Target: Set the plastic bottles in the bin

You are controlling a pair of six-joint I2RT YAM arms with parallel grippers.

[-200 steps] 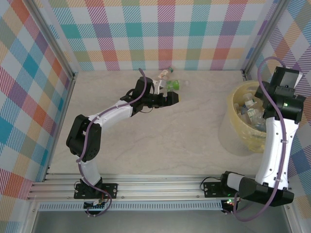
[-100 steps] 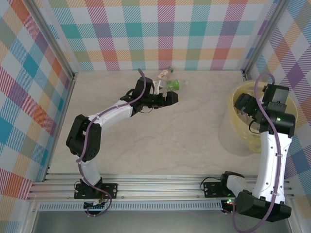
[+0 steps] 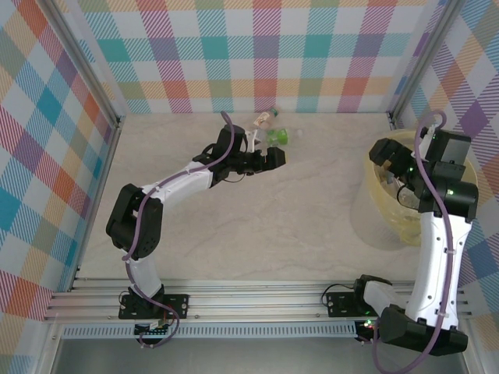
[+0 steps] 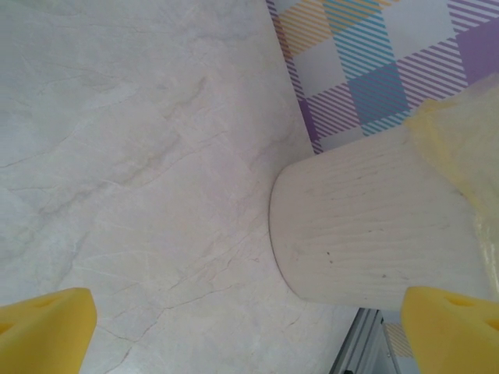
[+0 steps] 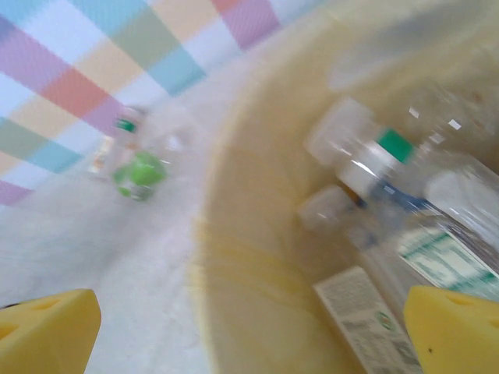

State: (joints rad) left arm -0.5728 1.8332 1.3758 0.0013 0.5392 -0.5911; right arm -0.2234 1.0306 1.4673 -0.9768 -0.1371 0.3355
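Note:
Two plastic bottles lie near the back wall: one with a green label (image 3: pixel 277 136) (image 5: pixel 140 172) and one with a pale label and green cap (image 3: pixel 267 118) (image 5: pixel 109 145). My left gripper (image 3: pixel 274 159) (image 4: pixel 249 335) hovers just in front of them, open, with bare table between its yellow fingertips (image 4: pixel 43 327). The pale-yellow bin (image 3: pixel 383 214) (image 4: pixel 366 230) (image 5: pixel 257 257) stands at the right with several bottles (image 5: pixel 374 167) inside. My right gripper (image 3: pixel 383 153) (image 5: pixel 249 335) hangs over the bin's left rim, open and holding nothing.
Checked walls close the table at the back and both sides. An aluminium rail (image 3: pixel 257 300) runs along the near edge by the arm bases. Marble tabletop (image 3: pixel 296 218) stretches between the left arm and the bin.
The right arm has swung from the bin's right side toward its left rim, turning its gripper to face the table. The left arm and the two loose bottles have stayed put.

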